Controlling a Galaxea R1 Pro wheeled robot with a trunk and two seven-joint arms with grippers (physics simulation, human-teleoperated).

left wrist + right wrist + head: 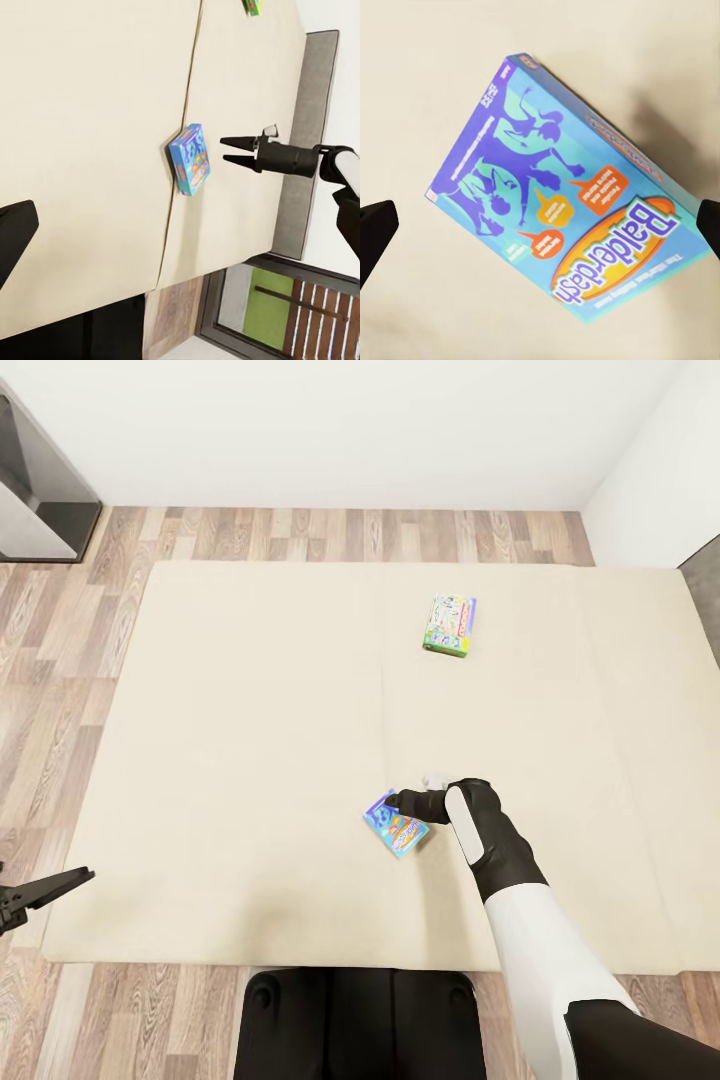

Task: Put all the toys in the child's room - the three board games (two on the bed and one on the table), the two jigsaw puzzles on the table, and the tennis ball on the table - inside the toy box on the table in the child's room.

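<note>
Right up close in the right wrist view is the blue-purple board game (566,195), cover reading "Balderdash", lying flat on the beige bed (427,75). Both dark fingertips (375,232) sit wide apart at the edges of that picture, so the right gripper (397,801) is spread open above the box and grasping nothing. From the head view it hangs just over the box's far edge, near the front middle of the mattress. Side-on from the left wrist, its two fingers point at the game with a small gap, not touching it.

Second board game (450,626), the green-edged pale blue one, lies flat further up the bed, well apart from the first.

Left gripper (45,890) is off past the bed's left edge over the wood floor (60,660), holding nothing; can't really tell if it's open or closed
</note>
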